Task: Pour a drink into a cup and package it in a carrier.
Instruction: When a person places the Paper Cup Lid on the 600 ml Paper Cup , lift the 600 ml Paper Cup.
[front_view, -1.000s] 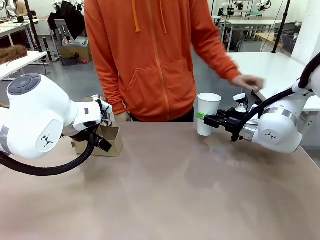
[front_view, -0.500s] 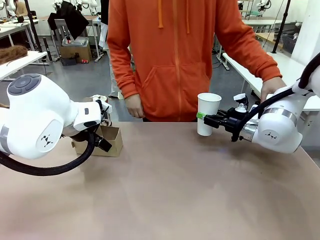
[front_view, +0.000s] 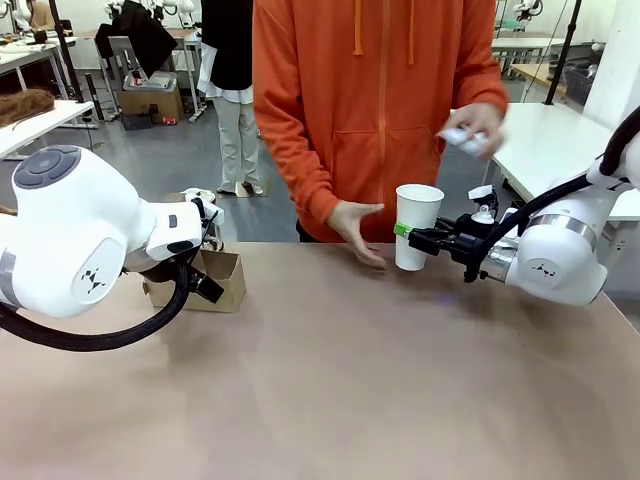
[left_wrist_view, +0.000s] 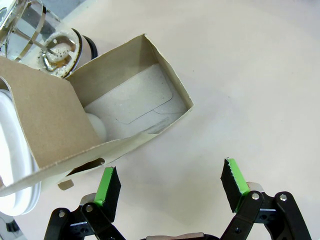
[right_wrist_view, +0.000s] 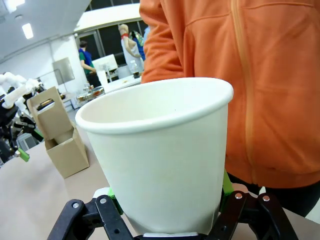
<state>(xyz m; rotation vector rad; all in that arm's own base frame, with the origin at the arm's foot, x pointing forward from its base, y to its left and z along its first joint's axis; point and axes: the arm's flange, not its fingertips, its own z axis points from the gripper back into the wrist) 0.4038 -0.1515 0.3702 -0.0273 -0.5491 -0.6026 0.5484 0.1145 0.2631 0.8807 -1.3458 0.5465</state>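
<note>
Worktop (front_view: 350, 400): right jaws grip cup (front_view: 416, 225), apparently empty; left jaws wide by carrier (front_view: 225, 282). Nearby hand (front_view: 355, 228) could knock cup.

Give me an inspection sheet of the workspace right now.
surface: tan tabletop, no spills seen
job's things: white paper cup upright; brown cardboard carrier by the left arm; clear glass carafe beside it, contents unclear
clutter: white plastic dish or lid beside the carrier
tools: left tool open, next to the carrier; right tool shut on the cup
cables: black hose looped under left arm; black cable along right arm
surroundings: person in an orange hoodie at far edge, open hand near the cup; other tables behind
</note>
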